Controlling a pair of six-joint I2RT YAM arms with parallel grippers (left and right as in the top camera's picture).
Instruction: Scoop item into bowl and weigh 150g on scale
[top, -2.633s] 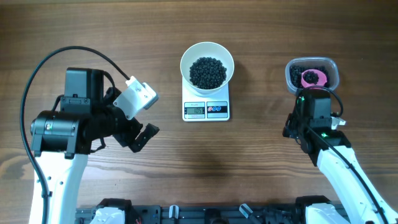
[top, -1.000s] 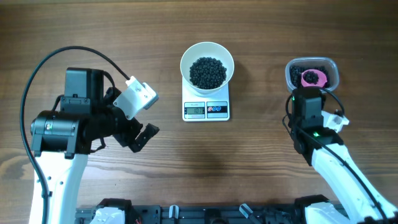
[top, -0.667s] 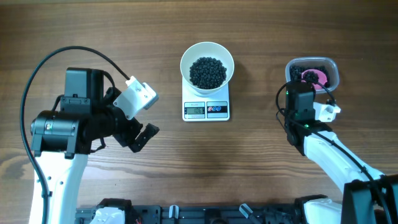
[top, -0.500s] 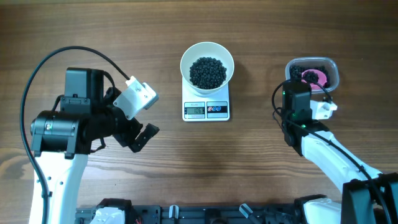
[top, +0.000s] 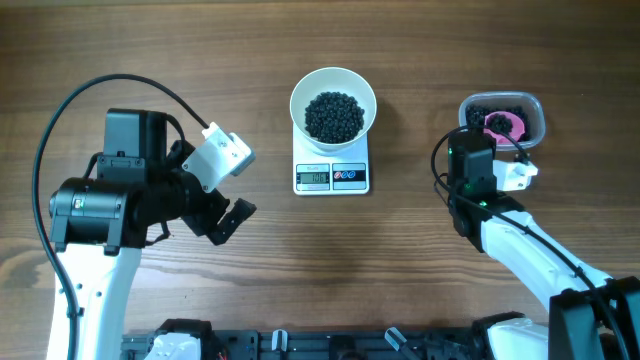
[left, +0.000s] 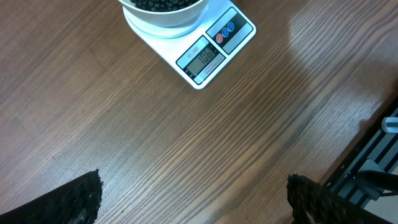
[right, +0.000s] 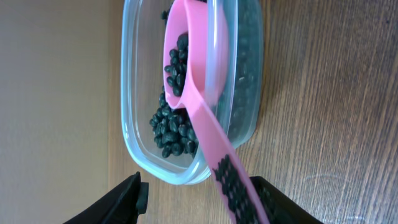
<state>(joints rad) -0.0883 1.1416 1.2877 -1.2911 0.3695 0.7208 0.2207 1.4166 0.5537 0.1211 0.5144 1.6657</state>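
The overhead view alone takes in the whole wooden table (top: 400, 260): a round white bowl (top: 333, 88) sits on a small white digital kitchen scale (top: 332, 176) at the centre. A clear plastic tub with rounded corners (top: 536, 112) stands well apart from them to the right.

Only the left wrist view shows the scale's grey display and three buttons from near. The display is lit, and its digits read 106.

Only the right wrist view shows how the pink plastic scoop (right: 199, 74) lies. Its cup end rests inside the tub, and its handle slopes out over the near rim.

The bowl holds a dark heap of glossy black beans (top: 333, 116) that covers most of its floor. More of the same beans lie loose in the tub, around and under the scoop's cup.

The left arm stands at the left of the table, its wrist turned toward the scale. The left gripper (left: 196, 202) hangs over bare wood, fingers spread wide with nothing between them.

The right arm reaches forward to the tub's near edge. The right gripper (right: 199, 202) has its fingers apart on either side of the scoop handle. One finger stands clear of the handle and the other just beside it, so the handle is not clamped.
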